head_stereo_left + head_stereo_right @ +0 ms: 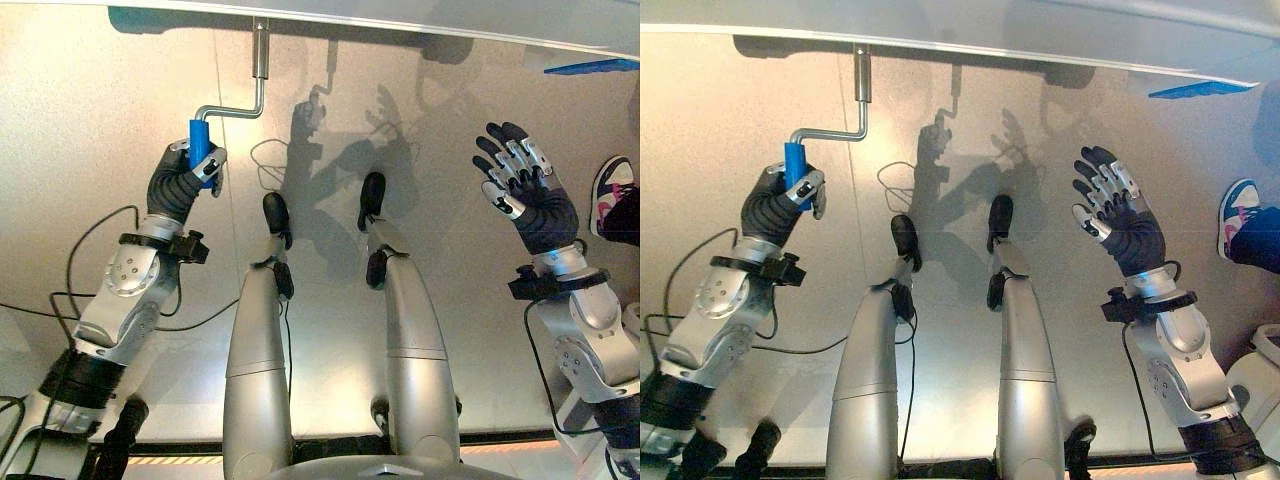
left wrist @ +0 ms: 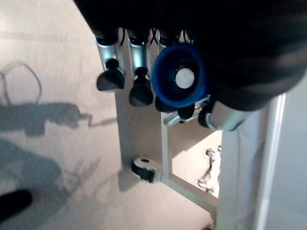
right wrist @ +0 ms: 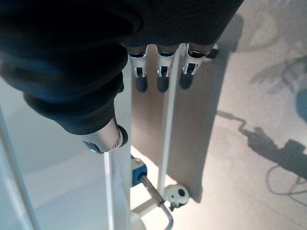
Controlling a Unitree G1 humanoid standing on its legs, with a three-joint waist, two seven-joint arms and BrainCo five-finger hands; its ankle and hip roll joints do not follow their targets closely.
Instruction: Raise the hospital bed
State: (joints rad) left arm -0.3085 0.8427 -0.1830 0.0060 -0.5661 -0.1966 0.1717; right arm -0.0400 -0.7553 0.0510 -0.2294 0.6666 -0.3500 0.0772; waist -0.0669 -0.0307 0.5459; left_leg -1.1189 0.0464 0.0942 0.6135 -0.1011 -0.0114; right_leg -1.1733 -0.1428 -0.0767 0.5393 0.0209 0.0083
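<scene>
A metal crank [image 1: 258,85] hangs from the white foot edge of the bed [image 1: 400,18] and bends toward me, ending in a blue grip [image 1: 199,142]. My left hand [image 1: 185,180] is shut on that blue grip, low and left of the crank's shaft. In the left wrist view the round blue end of the grip [image 2: 181,76] sits inside the curled fingers [image 2: 111,76]. My right hand [image 1: 520,190] is raised in the air at the right, open, fingers spread, holding nothing. In the right wrist view its fingers [image 3: 163,79] hang straight over the bed frame.
A person's shoe [image 1: 612,195] stands on the floor at the far right. A blue part [image 1: 590,66] shows under the bed at the upper right. A bed caster [image 2: 146,168] and white frame bars [image 2: 187,184] stand near the left hand. The floor is beige.
</scene>
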